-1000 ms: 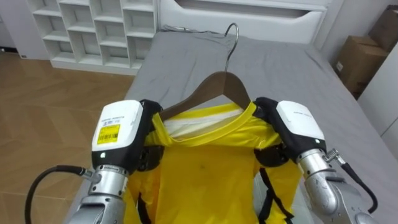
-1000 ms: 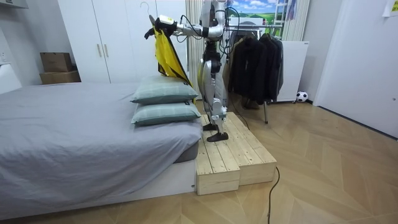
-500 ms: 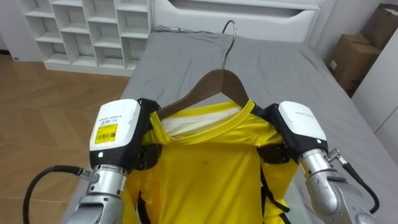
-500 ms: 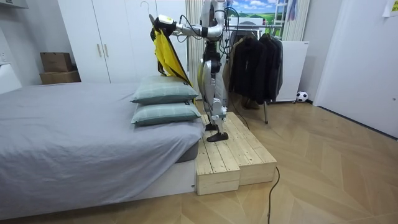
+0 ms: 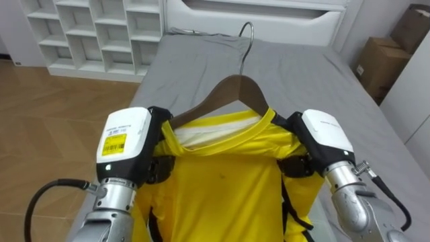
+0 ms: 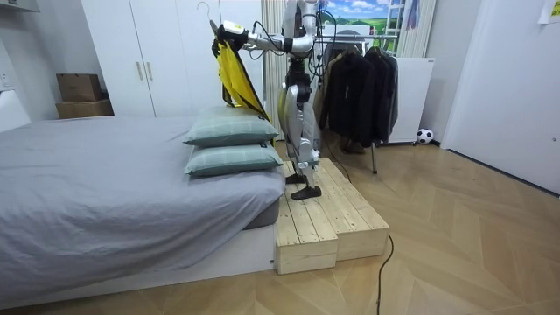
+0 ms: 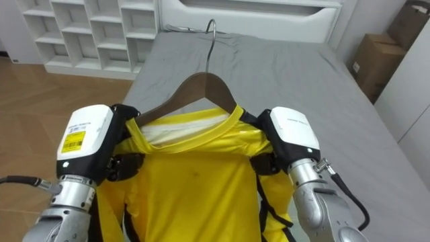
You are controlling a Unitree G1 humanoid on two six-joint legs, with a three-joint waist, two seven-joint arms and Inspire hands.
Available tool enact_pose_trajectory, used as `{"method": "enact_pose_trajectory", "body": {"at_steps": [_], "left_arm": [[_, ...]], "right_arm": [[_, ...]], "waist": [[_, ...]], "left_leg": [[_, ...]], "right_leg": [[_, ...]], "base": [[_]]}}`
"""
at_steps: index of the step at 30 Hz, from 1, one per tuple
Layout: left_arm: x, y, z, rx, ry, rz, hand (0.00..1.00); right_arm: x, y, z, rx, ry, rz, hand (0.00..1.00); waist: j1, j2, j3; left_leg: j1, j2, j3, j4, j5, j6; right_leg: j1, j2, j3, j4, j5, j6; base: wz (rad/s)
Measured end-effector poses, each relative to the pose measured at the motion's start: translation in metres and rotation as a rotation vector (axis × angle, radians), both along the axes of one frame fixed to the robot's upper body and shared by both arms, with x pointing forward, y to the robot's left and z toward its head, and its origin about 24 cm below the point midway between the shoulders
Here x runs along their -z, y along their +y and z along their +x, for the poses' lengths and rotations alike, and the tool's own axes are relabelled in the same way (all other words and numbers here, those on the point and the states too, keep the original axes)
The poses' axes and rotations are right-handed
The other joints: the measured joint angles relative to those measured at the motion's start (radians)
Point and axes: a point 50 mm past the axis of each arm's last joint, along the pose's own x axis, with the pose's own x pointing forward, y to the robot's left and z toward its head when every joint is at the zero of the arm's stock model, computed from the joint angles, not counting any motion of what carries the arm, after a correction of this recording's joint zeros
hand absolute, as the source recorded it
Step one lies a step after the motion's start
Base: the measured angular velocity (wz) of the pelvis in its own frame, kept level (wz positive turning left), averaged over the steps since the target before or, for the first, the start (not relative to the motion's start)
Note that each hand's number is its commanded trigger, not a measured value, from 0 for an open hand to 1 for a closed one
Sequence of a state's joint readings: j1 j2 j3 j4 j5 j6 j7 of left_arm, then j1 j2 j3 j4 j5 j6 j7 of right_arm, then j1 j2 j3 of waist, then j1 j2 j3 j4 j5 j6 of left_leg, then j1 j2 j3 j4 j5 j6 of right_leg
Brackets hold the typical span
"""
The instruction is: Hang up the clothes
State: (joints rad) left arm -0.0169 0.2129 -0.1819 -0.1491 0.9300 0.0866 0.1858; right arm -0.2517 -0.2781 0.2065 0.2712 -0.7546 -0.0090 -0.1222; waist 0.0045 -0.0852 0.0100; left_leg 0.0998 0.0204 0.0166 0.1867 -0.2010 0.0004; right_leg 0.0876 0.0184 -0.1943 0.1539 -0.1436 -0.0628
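A yellow shirt [image 5: 228, 181] with black trim hangs on a wooden hanger [image 5: 232, 91] whose metal hook [image 5: 249, 30] points up and away from me. My left hand [image 5: 127, 141] is curled round the shirt's left shoulder and the hanger end under it. My right hand [image 5: 322, 134] pinches the right shoulder the same way. In the room view I stand on a wooden platform [image 6: 328, 214] by the bed, both arms raised, with the shirt [image 6: 229, 70] held out over the pillows. In the right eye view the shirt [image 7: 195, 175] hangs between both hands.
Below the shirt lies a grey bed [image 5: 302, 74]. A white shelf unit [image 5: 94, 33] stands at the far left and a cardboard box [image 5: 379, 64] at the right. Two pillows [image 6: 232, 131], a white wardrobe [image 6: 157, 52] and a rack of dark clothes [image 6: 363, 79] surround me.
The whole picture has shifted a little with the camera. My right hand has closed on the shirt's shoulder. Shirt and hanger stay held up as before.
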Motion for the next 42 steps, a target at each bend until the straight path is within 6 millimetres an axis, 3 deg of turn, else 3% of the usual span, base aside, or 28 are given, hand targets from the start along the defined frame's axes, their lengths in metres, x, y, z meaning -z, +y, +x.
{"method": "enact_pose_trajectory", "body": {"at_steps": [5, 16, 25, 42], "left_arm": [[0.001, 0.000, 0.000, 0.005, 0.007, -0.026, 0.00], [0.005, -0.012, -0.001, 0.051, 0.060, -0.302, 0.00], [0.006, -0.027, -0.003, 0.099, 0.053, -0.338, 0.00], [0.008, -0.026, -0.003, 0.112, 0.074, -0.397, 0.00]], "right_arm": [[0.000, 0.000, 0.000, 0.002, 0.002, -0.001, 1.00], [0.009, 0.004, -0.002, -0.006, 0.085, 0.003, 1.00], [0.025, 0.011, -0.006, -0.054, 0.204, -0.103, 1.00], [0.026, 0.012, -0.006, -0.064, 0.216, -0.145, 1.00]], "waist": [[0.000, 0.000, 0.0003], [0.002, 0.003, 0.0027], [0.009, 0.004, 0.0028], [0.029, 0.007, 0.0065]], "left_leg": [[0.000, 0.000, 0.000, -0.001, 0.000, 0.000], [0.000, 0.000, 0.005, -0.004, 0.000, 0.000], [0.007, 0.001, 0.012, -0.008, 0.000, 0.000], [0.026, 0.002, 0.026, -0.020, 0.000, 0.000]], "right_leg": [[0.000, 0.000, 0.000, 0.000, 0.000, 0.000], [-0.001, 0.001, 0.006, 0.000, 0.000, 0.000], [0.000, 0.002, 0.015, 0.001, 0.000, 0.000], [0.003, 0.003, 0.029, 0.002, 0.000, 0.000]], "base": [[0.00], [0.00], [-0.01], [-0.02]]}}
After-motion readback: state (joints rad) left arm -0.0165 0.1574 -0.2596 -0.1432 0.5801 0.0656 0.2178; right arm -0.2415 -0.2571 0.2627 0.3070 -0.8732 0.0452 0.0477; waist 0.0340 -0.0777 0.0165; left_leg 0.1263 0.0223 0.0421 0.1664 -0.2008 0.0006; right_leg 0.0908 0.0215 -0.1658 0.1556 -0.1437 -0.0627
